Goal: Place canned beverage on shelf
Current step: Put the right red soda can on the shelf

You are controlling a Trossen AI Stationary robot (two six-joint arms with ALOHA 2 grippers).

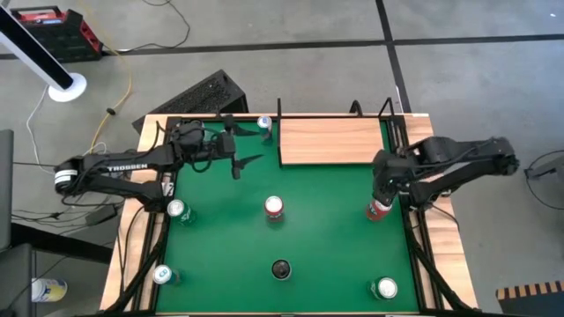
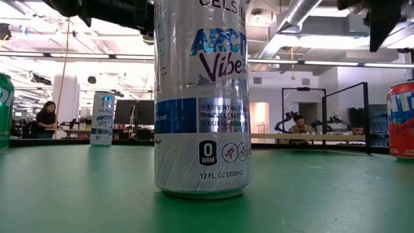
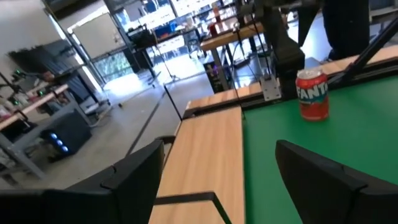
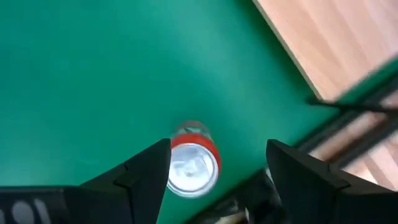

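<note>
A red Fanta can (image 1: 377,210) stands upright on the green mat near the table's right edge; it also shows in the left wrist view (image 3: 312,93), the right wrist view (image 4: 194,163) and the low view (image 2: 402,120). My right gripper (image 4: 217,168) is open above it, one finger on either side of the can's top; I see no touch. The light-wood shelf (image 1: 330,141) stands at the far edge. My left gripper (image 1: 240,157) is open and empty above the mat left of the shelf.
Other cans stand on the mat: a red one (image 1: 274,207) at the middle, a silver one (image 1: 264,123) at the far edge, green-topped ones (image 1: 179,210) (image 1: 385,287) and a dark one (image 1: 280,269) near the front. A tall silver can (image 2: 202,97) fills the low view.
</note>
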